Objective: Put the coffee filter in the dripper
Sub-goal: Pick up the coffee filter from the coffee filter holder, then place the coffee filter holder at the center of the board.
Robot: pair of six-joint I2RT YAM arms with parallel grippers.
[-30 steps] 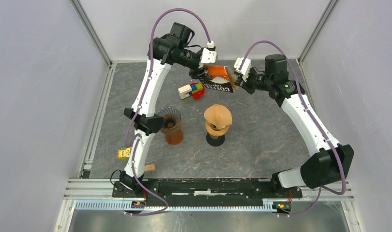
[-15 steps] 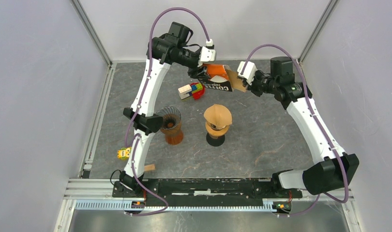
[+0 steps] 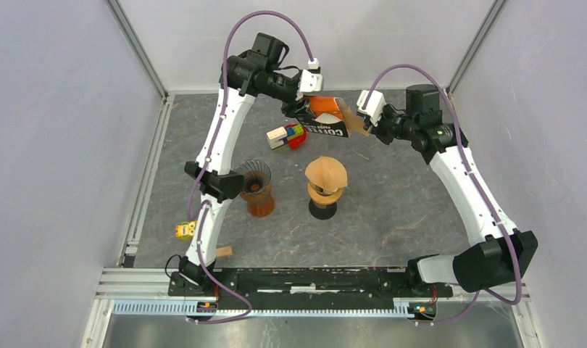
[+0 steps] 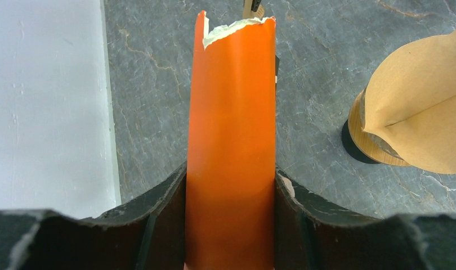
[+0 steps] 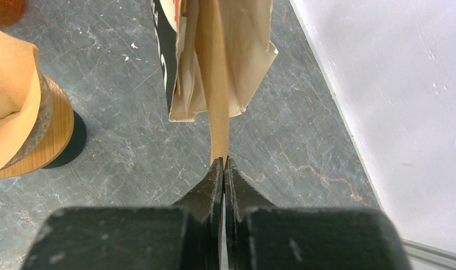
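Note:
My left gripper (image 3: pixel 303 109) is shut on an orange and black filter packet (image 3: pixel 325 118), held above the table's far side; the orange packet (image 4: pixel 231 112) fills the gap between its fingers. My right gripper (image 5: pixel 223 161) is shut on the thin edge of a brown coffee filter (image 5: pixel 218 107) that sticks out of the packet's torn paper mouth (image 5: pixel 245 62). An empty amber ribbed dripper (image 3: pixel 254 181) stands left of centre. A second dripper on a wooden base (image 3: pixel 325 194) stands at centre with a brown filter (image 3: pixel 326 172) sitting in it.
Coloured toy blocks (image 3: pixel 288 135) lie just below the packet. A yellow toy (image 3: pixel 185 230) and a small wooden block (image 3: pixel 224 251) sit near the left arm's base. White walls close in the back and both sides.
My right gripper has drawn back to the right, away from the packet, with the filter's edge in it. The left gripper and packet have barely moved.

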